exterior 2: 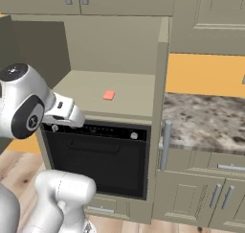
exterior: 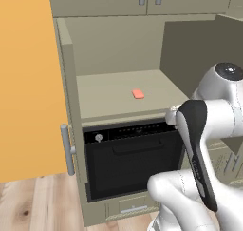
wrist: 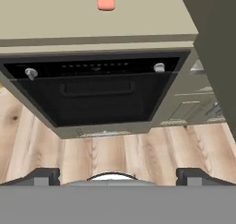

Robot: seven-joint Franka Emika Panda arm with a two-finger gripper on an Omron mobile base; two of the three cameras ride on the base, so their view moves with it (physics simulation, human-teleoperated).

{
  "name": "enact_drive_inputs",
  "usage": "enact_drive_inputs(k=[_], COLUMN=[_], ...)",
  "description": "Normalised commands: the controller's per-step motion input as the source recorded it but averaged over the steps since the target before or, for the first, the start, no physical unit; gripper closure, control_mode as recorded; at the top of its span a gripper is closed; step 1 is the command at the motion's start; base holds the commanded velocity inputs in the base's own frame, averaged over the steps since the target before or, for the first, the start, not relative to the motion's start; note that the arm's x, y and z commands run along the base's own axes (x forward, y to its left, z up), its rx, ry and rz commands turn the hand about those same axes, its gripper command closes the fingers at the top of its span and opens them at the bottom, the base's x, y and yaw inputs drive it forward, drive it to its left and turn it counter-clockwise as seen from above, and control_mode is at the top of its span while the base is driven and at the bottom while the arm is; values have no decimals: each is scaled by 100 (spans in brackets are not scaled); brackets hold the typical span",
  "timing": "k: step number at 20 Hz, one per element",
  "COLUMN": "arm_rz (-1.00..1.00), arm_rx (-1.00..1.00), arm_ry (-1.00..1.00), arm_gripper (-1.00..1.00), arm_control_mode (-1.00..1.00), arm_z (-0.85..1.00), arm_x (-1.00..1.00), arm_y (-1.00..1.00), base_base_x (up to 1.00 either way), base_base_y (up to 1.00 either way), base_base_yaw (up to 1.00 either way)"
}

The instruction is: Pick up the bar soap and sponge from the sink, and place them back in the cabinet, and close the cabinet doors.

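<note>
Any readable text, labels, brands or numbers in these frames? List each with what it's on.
None readable.
The oven control strip carries a row of small pale marks between its two knobs: too small and blurred to read.
The bar soap on the cabinet shelf shows no printing.
The cabinet doors are plain.

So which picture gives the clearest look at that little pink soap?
The left base view: the soap lies in plain sight on the shelf. The right base view shows it similarly; the hand view catches it at the top edge.
</note>
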Motion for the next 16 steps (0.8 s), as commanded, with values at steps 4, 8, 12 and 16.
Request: enact_drive_inputs(k=[4, 8, 12, 16], arm_rz=[0, 0, 0, 0], arm_rx=[0, 0, 0, 0], arm_ry=[7, 8, 11, 10], arm_gripper=[-100, -100, -100, -100], arm_control_mode=[-100, -100, -100, -100], arm_z=[31, 37, 36, 17], arm_x=[-24, -2, 0, -17], arm_y=[0, 0, 0, 0], base_base_x=[0, 0, 0, 0], base_base_y=[0, 0, 0, 0], base_base_yaw=[0, 0, 0, 0])
